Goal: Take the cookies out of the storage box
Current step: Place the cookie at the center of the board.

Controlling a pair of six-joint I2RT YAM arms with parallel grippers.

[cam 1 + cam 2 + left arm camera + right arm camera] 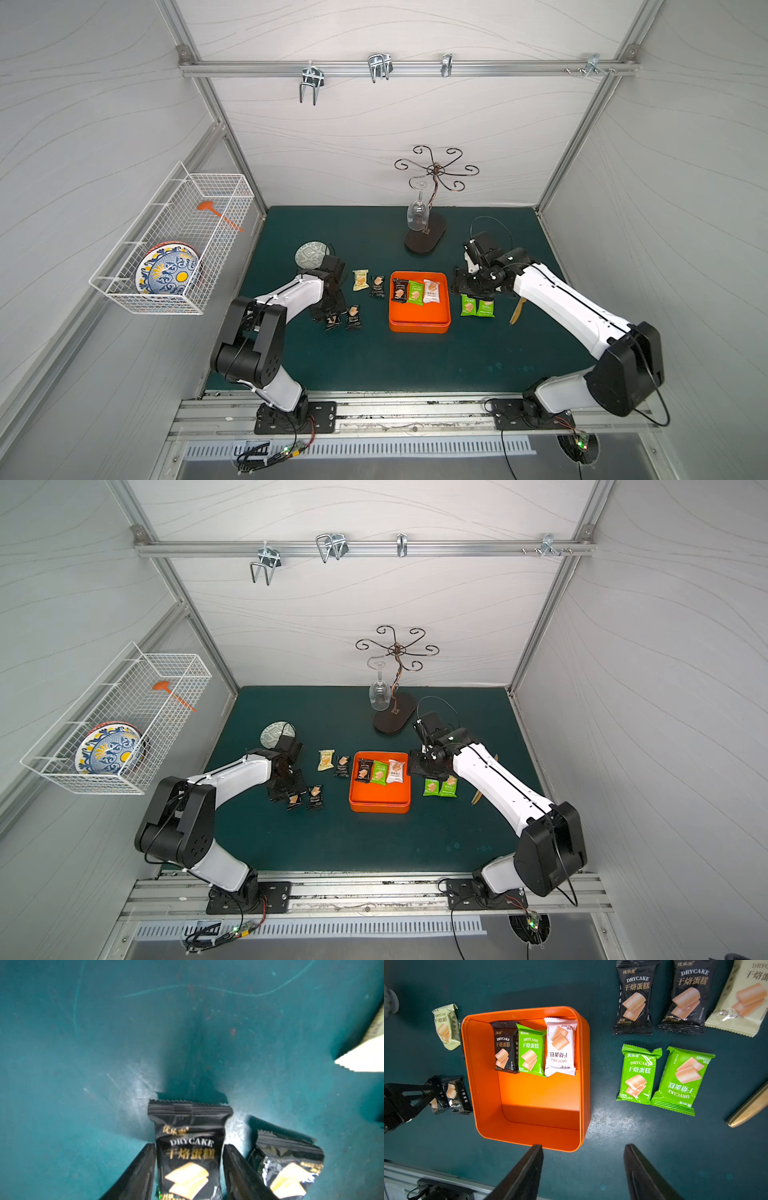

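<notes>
Right gripper (583,1146) beside box (529,1134); spoon (749,1107) nearby

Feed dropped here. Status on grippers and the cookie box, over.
Left gripper around black packet, grip unclear. Right gripper open, empty. Three packets in box. Nothing blocking.

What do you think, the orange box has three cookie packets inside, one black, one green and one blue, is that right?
Not quite: the third packet is white, not blue. The right wrist view shows the orange box holding a black packet, a green packet and a white packet.
</notes>
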